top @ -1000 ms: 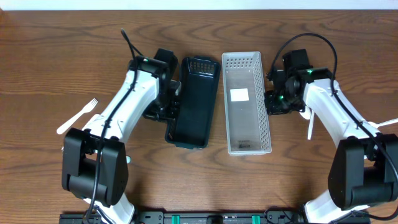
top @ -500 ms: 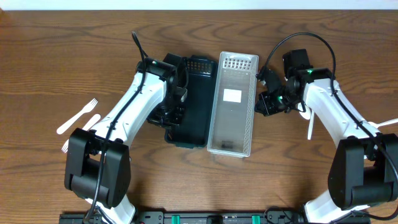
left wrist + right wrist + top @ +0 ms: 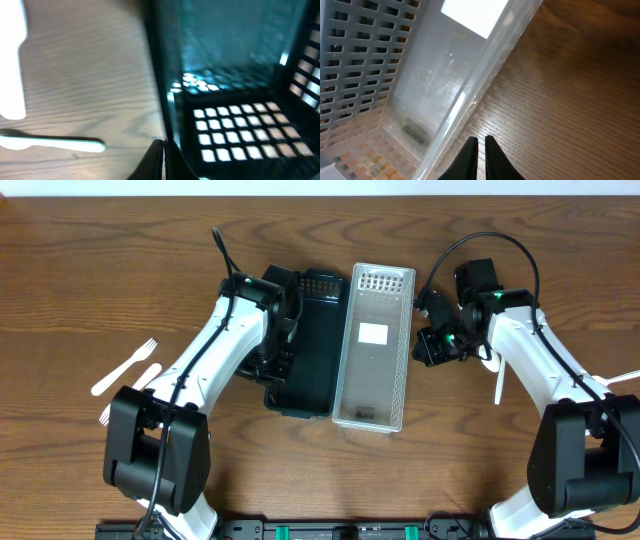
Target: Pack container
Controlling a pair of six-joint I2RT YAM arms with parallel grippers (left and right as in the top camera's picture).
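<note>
A black container (image 3: 312, 340) lies at mid-table, and a clear perforated container (image 3: 375, 350) lies slanted against its right side. My left gripper (image 3: 272, 360) is shut with nothing in it, at the black container's left wall. The left wrist view shows its tips (image 3: 162, 143) beside the dark wall (image 3: 165, 75). My right gripper (image 3: 428, 348) stands just right of the clear container. In the right wrist view its fingers (image 3: 481, 141) are a hair apart, holding nothing, over bare wood next to the clear rim (image 3: 470, 95).
Two white forks (image 3: 125, 366) lie on the left of the table. A white utensil (image 3: 498, 382) lies under the right arm and another (image 3: 622, 377) at the right edge. In the left wrist view, white utensil handles (image 3: 55, 144) lie left of the black container.
The clear container has slid left and turned until it lies against the black one. The left gripper and the black container barely moved. The right fingers parted by a hair.
</note>
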